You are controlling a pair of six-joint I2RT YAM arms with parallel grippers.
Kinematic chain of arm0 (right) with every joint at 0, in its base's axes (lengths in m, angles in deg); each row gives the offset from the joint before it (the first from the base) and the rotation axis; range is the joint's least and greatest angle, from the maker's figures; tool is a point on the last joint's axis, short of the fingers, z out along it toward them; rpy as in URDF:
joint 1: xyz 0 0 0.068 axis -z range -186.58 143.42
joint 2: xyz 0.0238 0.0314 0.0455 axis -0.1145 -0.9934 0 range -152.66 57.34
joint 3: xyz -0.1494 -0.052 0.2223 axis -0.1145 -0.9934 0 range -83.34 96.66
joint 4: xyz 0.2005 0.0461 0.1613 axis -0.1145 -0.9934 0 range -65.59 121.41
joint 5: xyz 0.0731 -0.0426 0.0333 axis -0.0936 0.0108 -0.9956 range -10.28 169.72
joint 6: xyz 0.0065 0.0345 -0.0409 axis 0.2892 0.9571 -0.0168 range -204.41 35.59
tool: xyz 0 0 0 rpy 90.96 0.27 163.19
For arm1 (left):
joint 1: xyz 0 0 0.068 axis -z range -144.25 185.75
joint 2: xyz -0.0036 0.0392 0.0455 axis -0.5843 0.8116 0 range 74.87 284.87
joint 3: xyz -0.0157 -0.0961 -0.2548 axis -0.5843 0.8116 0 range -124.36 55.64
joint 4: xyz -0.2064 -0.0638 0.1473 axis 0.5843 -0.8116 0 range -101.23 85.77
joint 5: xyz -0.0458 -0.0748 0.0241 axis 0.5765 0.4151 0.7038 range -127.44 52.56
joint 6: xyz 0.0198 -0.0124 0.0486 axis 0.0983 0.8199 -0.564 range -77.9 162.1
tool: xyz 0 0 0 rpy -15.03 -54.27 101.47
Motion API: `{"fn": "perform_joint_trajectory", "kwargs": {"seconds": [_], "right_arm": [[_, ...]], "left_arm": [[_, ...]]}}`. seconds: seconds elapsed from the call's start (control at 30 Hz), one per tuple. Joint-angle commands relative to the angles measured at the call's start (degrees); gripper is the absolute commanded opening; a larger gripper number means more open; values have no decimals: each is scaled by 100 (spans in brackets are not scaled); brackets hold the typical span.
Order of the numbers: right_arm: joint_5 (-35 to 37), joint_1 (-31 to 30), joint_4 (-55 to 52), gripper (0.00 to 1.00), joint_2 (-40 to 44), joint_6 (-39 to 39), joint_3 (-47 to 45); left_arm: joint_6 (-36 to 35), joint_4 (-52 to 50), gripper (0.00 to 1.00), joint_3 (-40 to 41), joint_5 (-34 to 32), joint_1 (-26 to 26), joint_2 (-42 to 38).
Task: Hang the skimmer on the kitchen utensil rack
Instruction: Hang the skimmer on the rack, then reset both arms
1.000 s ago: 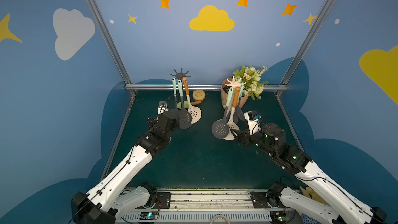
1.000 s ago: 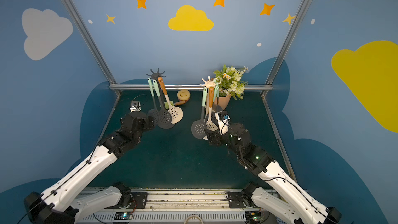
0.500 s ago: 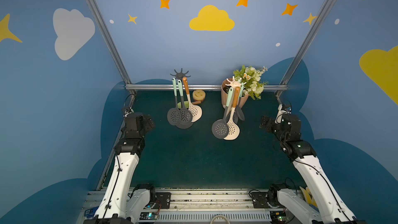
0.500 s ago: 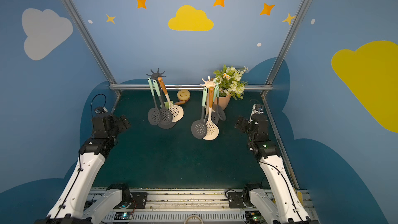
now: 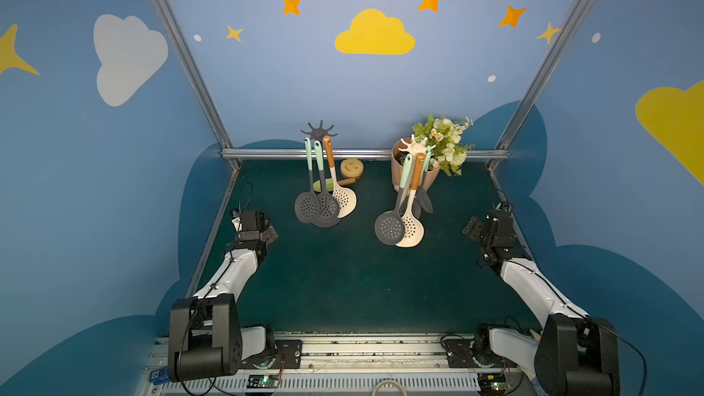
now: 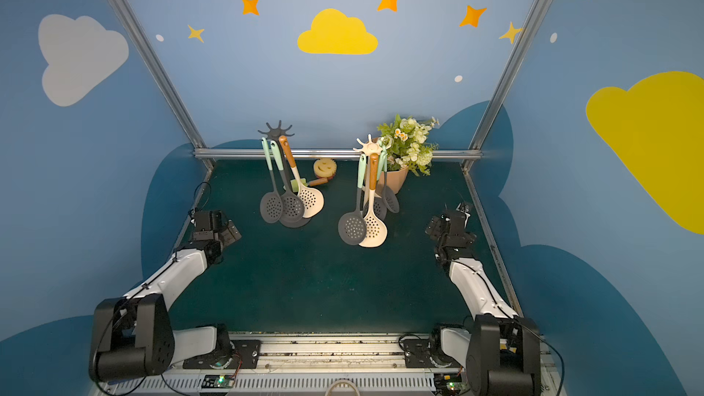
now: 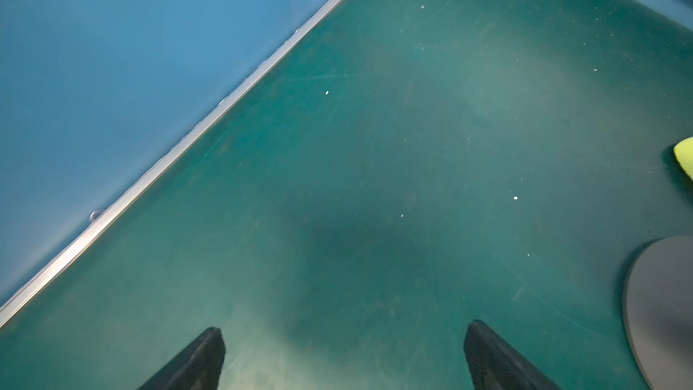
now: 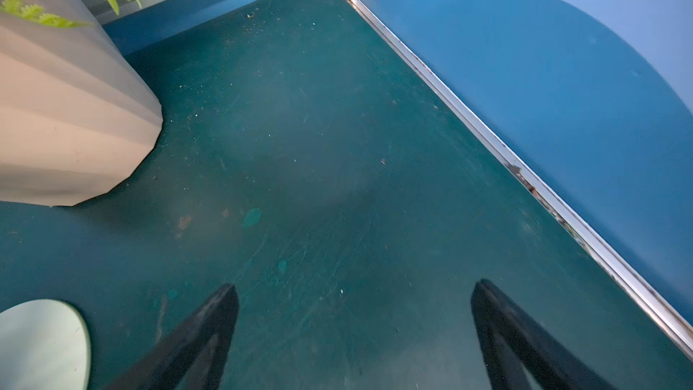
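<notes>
Dark green matting covered the surface (image 5: 343, 283), and both arms sat at its side edges, well apart from the utensils. The left pincer (image 7: 345, 326) hovered by the left edge with its jaws spread wide. Only bare matting lay between its black fingertips (image 7: 208, 348), which touched nothing. The right pincer (image 8: 356, 284) hovered by the right edge, likewise spread wide and holding nothing, with its fingertips (image 8: 221, 305) clear of the matting.

Near the back edge, toward the left, stood the dark rack (image 5: 319, 132). Three skimmers (image 5: 326, 205) hung from it by their handle ends: two with grey heads and mint handles, and one cream with an orange handle. Its round grey base (image 7: 660, 313) showed at the border of the left wrist view.

Toward the right stood the cream rack (image 5: 413, 145), just in front of a beige flower pot (image 8: 67, 106). From it hung a grey skimmer (image 5: 389, 227) and a cream skimmer (image 5: 410, 228), overlapping side by side, with another dark head (image 5: 424, 201) behind them.

A yellow smiley sponge (image 5: 351, 167) lay at the back edge between the racks.
</notes>
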Motion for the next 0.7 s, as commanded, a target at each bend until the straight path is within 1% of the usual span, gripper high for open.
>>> {"fn": "perform_joint_trajectory", "kwargs": {"seconds": [0.0, 0.13, 0.23, 0.4, 0.5, 0.53, 0.6, 0.63, 0.67], "right_arm": [[-227, 15, 611, 96, -288, -326, -153], [-680, -3, 970, 96, -634, -586, -217], [-853, -14, 1361, 96, -939, -768, -288], [-739, -61, 1968, 96, -1016, -1006, -530], [-861, -62, 2537, 96, -973, -1107, -747], [-916, -59, 2669, 96, -992, -1120, -797], [-1027, -41, 2549, 96, -1114, -1134, -661], [-1007, -25, 2468, 96, -1172, -1114, -586], [-1025, -23, 2445, 96, -1201, -1117, -543]], "left_arm": [[-260, 824, 100, 150, 20, -35, 155], [-268, 1126, 100, 257, 363, -31, 242], [-302, 1565, 100, 388, 572, -37, 367], [-389, 2280, 100, 558, 1216, -180, 602], [-445, 3017, 100, 763, 1381, -180, 657], [-566, 3151, 100, 779, 1465, -180, 699], [-714, 3223, 100, 706, 1555, -176, 802], [-810, 3520, 100, 807, 1567, -173, 811], [-753, 4005, 100, 1030, 1548, -172, 870]]}}
